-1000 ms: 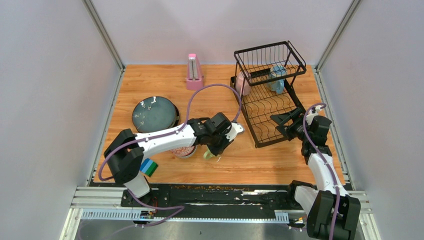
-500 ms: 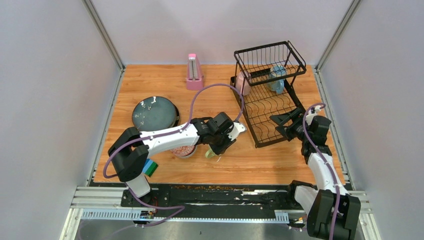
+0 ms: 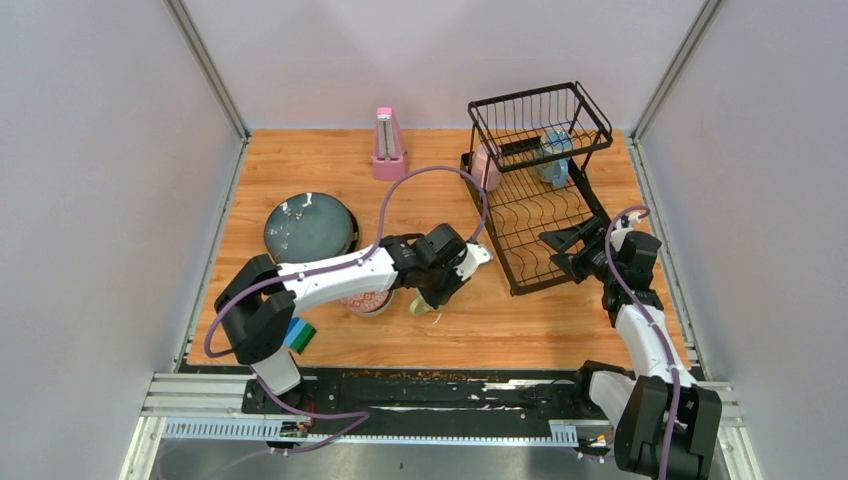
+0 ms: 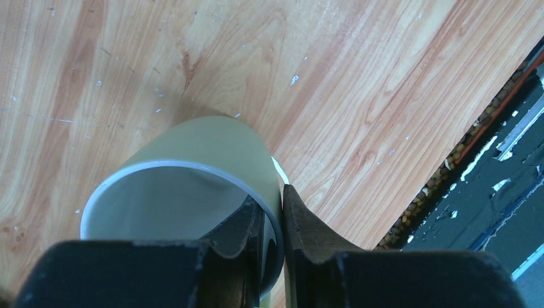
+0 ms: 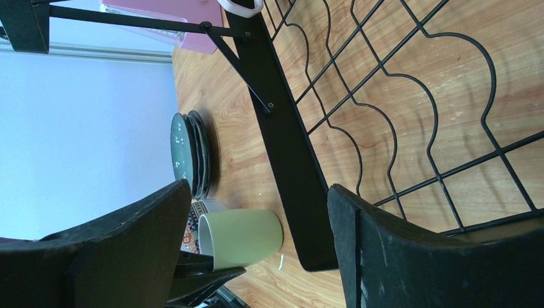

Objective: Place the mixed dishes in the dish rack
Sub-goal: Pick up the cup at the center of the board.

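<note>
The left gripper (image 4: 272, 205) is pinched on the rim of the green mug (image 4: 215, 144). One finger (image 4: 240, 221) sits inside the mouth and the other (image 4: 308, 237) presses the outer wall, clamping the wall between them. The green mug is tilted below the wrist, mouth toward the camera and base toward the table (image 4: 359, 96). Whether the base touches the wood cannot be told.

From above, the red bowl (image 3: 368, 303) sits just behind this gripper on the arm's side, partly under the forearm. Farther back and to the left lie the stacked plates (image 3: 310, 227). The striped block (image 3: 297, 335) is down by the arm's elbow. The rack (image 3: 540, 210) stands ahead and to the right of the tips, apart from them.

The right gripper (image 5: 260, 188) is spread wide and grips nothing. Just beyond its tips runs the rack's black frame bar, with the wavy wire floor on the right finger's side. Past the bar is the green mug, and beyond that a sliver of the red bowl, then the plates on the table. Also in view is the pink metronome (image 5: 192, 29).

From above, this gripper sits at the rack's near right corner. At the rack's far end, by the taller basket, are a pink mug (image 3: 484, 168) and a blue dish (image 3: 553, 158).
</note>
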Robot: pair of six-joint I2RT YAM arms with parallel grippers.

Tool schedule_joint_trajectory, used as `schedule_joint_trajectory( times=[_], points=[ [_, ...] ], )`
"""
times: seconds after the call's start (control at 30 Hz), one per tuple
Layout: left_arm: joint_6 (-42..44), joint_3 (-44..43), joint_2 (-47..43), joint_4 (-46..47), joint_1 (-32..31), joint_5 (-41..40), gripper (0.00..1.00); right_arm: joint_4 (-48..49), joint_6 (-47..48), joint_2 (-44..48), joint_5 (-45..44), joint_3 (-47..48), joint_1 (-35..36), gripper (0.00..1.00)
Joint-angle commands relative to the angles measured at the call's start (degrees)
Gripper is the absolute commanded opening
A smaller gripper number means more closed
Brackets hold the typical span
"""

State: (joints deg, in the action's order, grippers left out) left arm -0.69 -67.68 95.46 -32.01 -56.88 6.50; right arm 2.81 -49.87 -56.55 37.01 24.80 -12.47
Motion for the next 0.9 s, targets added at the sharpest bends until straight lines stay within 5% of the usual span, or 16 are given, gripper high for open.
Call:
schedule_joint_trajectory(
  times=[0.0, 0.4, 0.63, 0.87],
  points=[
    [0.6, -1.4, -4.0, 2.7, 0.0, -0.1, 0.00, 1.3, 0.2, 0.3, 0.6, 1.5, 0.0, 0.79],
    [-2.5, 6.7, -16.2, 16.2, 0.8, -4.6, 0.00, 2.8, 0.5, 5.6, 0.5, 1.5, 0.0, 0.84],
    [-8.8, 12.9, -23.4, 26.6, 5.9, 1.2, 0.00, 5.8, -1.8, 13.1, -3.8, -1.0, 0.0, 0.98],
    [-14.9, 17.6, -28.7, 37.3, 12.0, 10.3, 0.00, 10.5, -3.4, 14.0, 3.2, -1.6, 0.0, 1.00]
  ],
)
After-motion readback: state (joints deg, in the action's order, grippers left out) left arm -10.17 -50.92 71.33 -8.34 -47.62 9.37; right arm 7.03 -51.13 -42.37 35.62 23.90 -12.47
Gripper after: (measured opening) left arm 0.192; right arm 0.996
